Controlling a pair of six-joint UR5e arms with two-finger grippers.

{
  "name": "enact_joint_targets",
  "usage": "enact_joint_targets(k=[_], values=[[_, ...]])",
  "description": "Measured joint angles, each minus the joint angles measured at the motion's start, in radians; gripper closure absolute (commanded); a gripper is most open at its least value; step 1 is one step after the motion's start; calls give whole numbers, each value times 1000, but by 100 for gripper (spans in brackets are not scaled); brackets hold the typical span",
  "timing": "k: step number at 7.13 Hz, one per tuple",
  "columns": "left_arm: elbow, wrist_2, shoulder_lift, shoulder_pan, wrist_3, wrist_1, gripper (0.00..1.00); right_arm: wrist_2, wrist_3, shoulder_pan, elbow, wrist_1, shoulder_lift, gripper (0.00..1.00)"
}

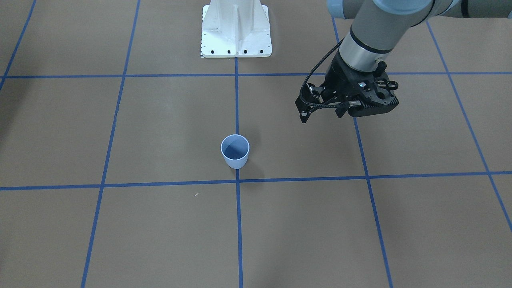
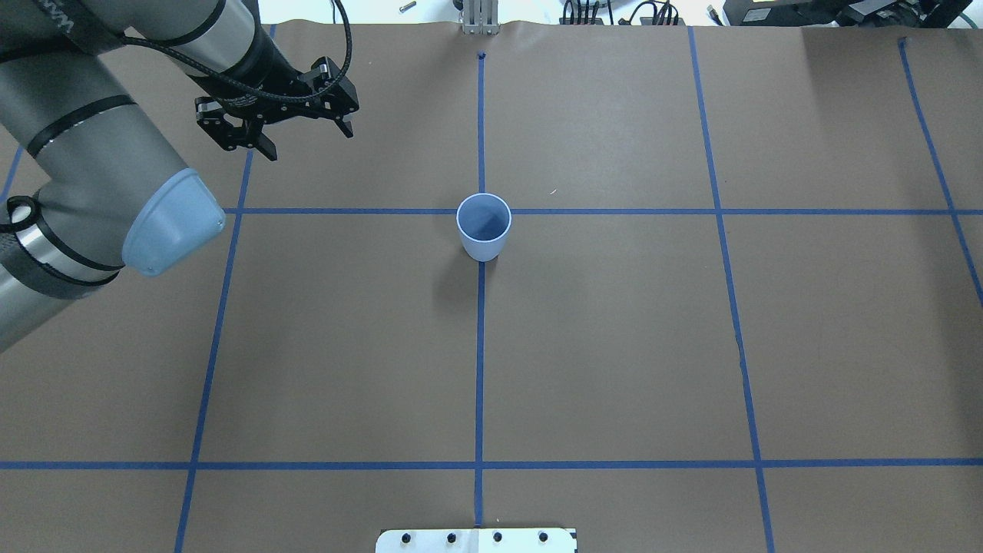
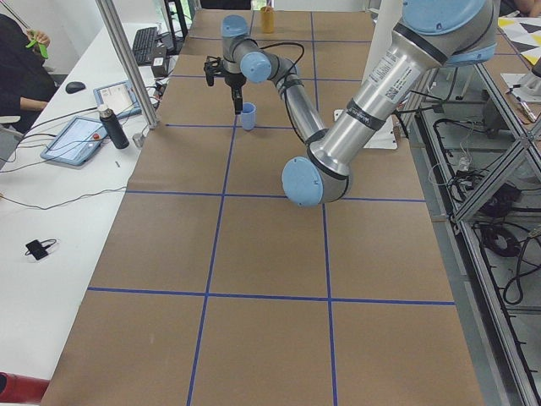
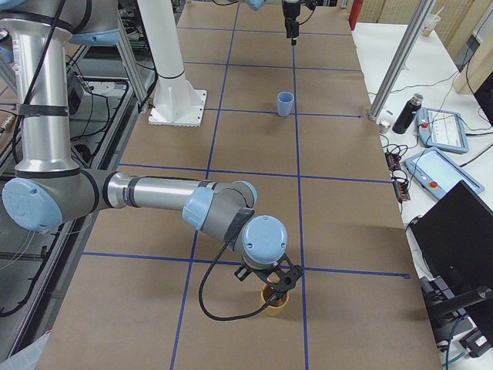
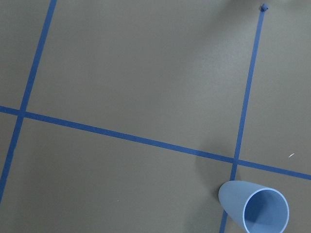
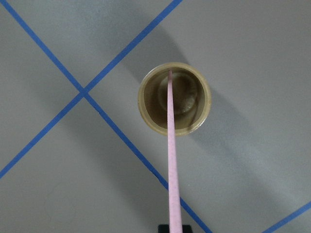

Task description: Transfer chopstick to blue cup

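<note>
The blue cup (image 1: 235, 152) stands upright and empty at the table's middle on a tape crossing; it also shows in the overhead view (image 2: 484, 228) and the left wrist view (image 5: 257, 209). My left gripper (image 2: 307, 142) hovers open and empty, to the cup's left and farther out on the table, but to the cup's right in the front view (image 1: 322, 116). My right gripper (image 4: 273, 281) is above a tan cup (image 6: 204, 99) at the table's right end. It is shut on a pale pink chopstick (image 6: 172, 160), whose lower end is inside the tan cup.
The white robot base (image 1: 236, 32) stands at the table's near edge. Blue tape lines grid the brown table. A side bench holds a dark bottle (image 4: 406, 113) and tablets behind a metal post (image 4: 397, 62). A person (image 3: 17, 68) sits beyond the far edge.
</note>
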Motion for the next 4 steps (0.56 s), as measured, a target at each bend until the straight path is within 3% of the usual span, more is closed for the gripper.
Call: enact_joint_targets(k=[4], values=[[-15, -1, 26, -1, 1, 0, 1, -52, -1, 55, 260, -289, -2, 100]])
